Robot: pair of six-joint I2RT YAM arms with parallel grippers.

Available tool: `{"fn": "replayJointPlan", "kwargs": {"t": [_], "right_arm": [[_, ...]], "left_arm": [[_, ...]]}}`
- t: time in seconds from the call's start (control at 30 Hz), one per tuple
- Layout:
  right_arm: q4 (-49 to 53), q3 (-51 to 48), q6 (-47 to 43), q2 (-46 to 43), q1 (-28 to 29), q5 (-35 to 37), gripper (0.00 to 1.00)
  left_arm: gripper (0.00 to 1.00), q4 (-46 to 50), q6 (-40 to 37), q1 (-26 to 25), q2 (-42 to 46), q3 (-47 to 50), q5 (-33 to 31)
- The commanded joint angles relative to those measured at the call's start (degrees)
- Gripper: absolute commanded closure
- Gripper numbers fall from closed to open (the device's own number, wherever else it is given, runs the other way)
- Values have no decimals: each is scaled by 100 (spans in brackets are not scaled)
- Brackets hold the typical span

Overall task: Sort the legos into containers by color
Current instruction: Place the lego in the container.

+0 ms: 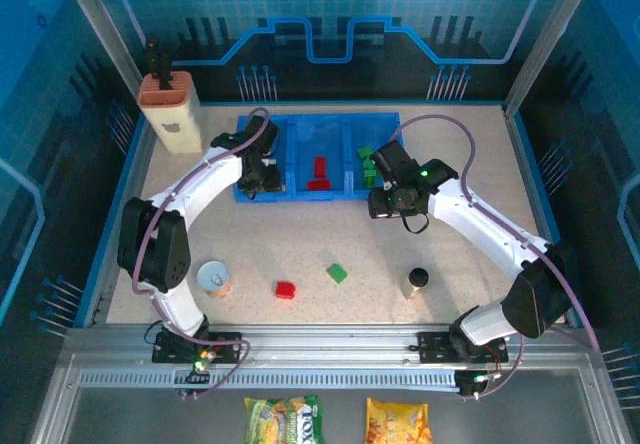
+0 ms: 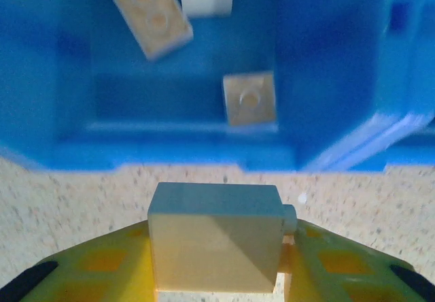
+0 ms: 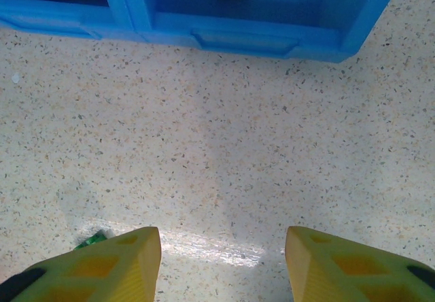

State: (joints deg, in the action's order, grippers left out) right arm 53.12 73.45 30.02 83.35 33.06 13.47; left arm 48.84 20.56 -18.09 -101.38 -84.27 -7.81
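One speckled table (image 1: 480,254) carries everything. At its far middle sits the translucent blue tray (image 1: 330,116), its three side-by-side compartments (image 1: 320,139) serving as the containers. The middle one holds red legos (image 1: 320,172), the right one green legos (image 1: 368,169), and the left one, seen from the left wrist, cream legos (image 2: 250,98). The left gripper (image 2: 217,247) hangs at the near edge of the left compartment, jaws closed on a cream brick (image 2: 216,237). The brick is pinched between its flat underside and its studded face, with a stud showing on its right face. Its colour matches the compartment ahead, so the step in hand is judged to be a drop-off there. The right gripper (image 3: 223,247) hovers over bare table just near of the right compartment, jaws apart and holding nothing. Two loose bricks lie on the near part of the table, well apart from the tray: a red brick (image 1: 286,289) and, just to its right, a green brick (image 1: 337,273). Handling, as a judgement: each brick is light, rigid and smooth-walled — it will not deform or break, yet may slip or twist in a skewed pinch. Hold is best taken across opposite flat walls, centred, with the studs left free.
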Motion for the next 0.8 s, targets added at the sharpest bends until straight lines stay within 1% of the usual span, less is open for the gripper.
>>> {"fn": "replayJointPlan", "kwargs": {"t": [0.0,0.27,0.6,0.7,0.77], "right_arm": [[205,97,24,-79,-10,109,47],[345,143,6,-157,-10,184,47],[444,168,78,-239,-11,250,47],[454,154,125,-287,-12,252,47],[427,109,136,-335,-11,252,47]], "left_arm": [[58,207,-277,213,-394,-518,-52],[58,29,-419,603,-1346,-1694,40],[57,-99,-465,823,-2729,-3338,-61],[58,-180,-491,876,-3154,-3764,11],[58,-52,-517,877,-3514,-4193,-27]]}}
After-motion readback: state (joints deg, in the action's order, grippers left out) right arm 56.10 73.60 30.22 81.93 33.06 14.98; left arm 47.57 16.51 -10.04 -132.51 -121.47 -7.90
